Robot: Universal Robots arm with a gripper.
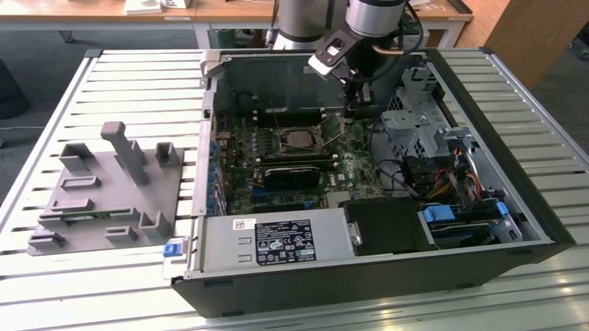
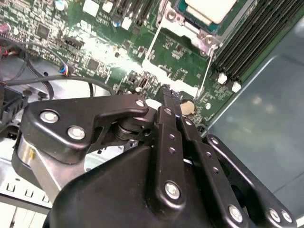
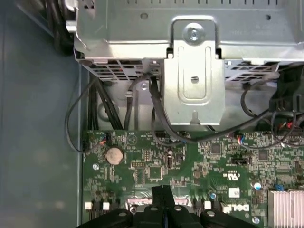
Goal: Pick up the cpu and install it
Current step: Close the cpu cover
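To the right of the socket [image 2: 202,34], the gripper [image 2: 167,91] is closed, fingers together, nothing between. The cpu [image 2: 209,9] is judged light, rigid, fragile; grip opposite rim edges.

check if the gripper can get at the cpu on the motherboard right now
Probably yes. The cpu lies on the motherboard with the metal frame swung open, so nothing covers its top. The gripper hangs shut close beside it.
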